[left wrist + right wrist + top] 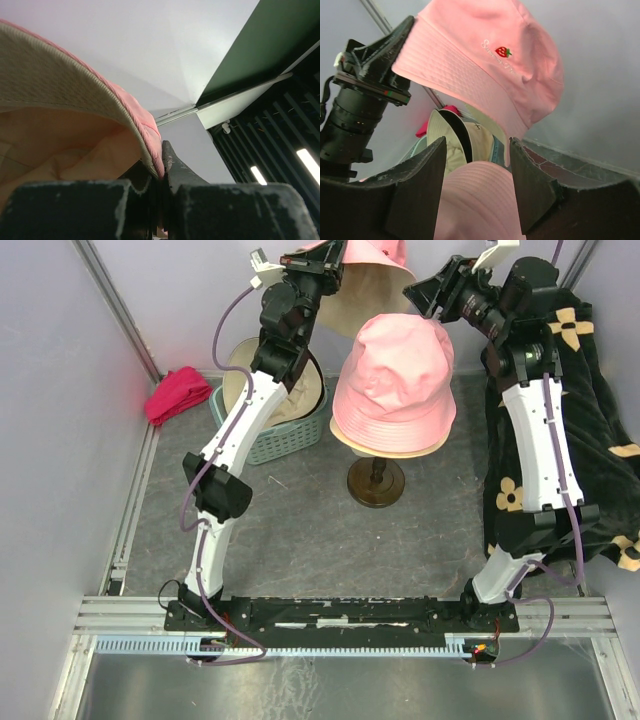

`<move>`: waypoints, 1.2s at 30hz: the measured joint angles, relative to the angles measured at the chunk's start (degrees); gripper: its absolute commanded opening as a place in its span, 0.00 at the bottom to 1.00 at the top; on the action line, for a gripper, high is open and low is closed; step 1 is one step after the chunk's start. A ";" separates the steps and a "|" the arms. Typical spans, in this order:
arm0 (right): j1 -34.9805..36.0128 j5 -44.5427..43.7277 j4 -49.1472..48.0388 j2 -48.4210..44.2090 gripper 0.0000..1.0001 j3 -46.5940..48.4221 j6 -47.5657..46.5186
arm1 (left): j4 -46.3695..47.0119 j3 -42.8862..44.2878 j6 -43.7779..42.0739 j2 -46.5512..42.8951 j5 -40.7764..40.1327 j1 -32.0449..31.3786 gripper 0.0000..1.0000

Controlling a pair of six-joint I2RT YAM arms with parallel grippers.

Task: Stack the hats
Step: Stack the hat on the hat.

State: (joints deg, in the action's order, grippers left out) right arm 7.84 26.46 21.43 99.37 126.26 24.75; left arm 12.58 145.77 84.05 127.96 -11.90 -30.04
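**Pink cotton on a one-point pinch: slip, sag, topple**

Pink bucket hat (485, 55) is aloft at the far end of the table, above and behind the stack. Left gripper (161, 170) is clenched on its brim edge only, a thin bite at the rim seam. Right gripper (477, 145) is released, jaws wide with nothing between them, hovering just beside the low side of the held hat.

Risks, as judged:
- The bite is shallow and on limp cloth. A quick swing could pull the brim out of the fingers and drop the hat behind the stand.
- The hat hangs slanted from one corner, with the crown mouth half collapsed. Lowered like this, it would likely land askew or fold on the stack instead of seating over it.
- The hat stand (376, 483) is a narrow post on a small round foot, already carrying a second pink hat (395, 370) over a cream hat (392, 447). A sideways push from either arm could tip it or drag the top hat off.
- The right arm stands close to the black flowered cloth (600, 420); a snag looks possible.

Materials:
- Woven cotton, matte, with stitched rows round the brim.
- Cream ribbed lining underneath; small strawberry embroidery on the crown.
- All soft, no stiffness: domed crown, round floppy brim.
- Teal basket (262, 445), slatted plastic, holds more cream hats (303, 400).
- Magenta cloth (178, 395) is bunched by the wall.
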 measured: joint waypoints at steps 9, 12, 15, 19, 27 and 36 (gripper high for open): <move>0.00 -1.29 0.39 1.77 0.60 -0.07 -2.14 | 1.81 0.85 2.38 0.79 0.26 -0.04 0.03; 0.00 -1.33 0.28 2.86 0.59 -0.07 -2.12 | 2.16 0.85 3.26 1.05 0.48 -0.07 0.03; 0.00 -1.51 0.24 4.22 0.56 -0.02 -2.12 | 2.45 0.85 3.69 1.18 0.55 -0.17 0.03; 0.00 -1.70 0.13 5.92 0.46 0.17 -2.10 | 2.60 0.85 4.15 1.25 0.87 -0.48 0.03; -0.02 -3.52 -1.38 6.67 0.12 0.17 -2.21 | 2.75 0.85 5.64 1.77 2.27 -0.96 0.03; -1.05 -9.09 -6.08 4.17 0.10 -4.96 -2.62 | 2.45 0.85 5.70 1.79 5.51 -0.98 0.03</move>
State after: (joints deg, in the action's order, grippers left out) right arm 6.79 17.37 15.35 103.55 121.30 22.13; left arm 15.03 146.63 89.76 129.75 -6.39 -31.03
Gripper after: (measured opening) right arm 0.111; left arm 0.062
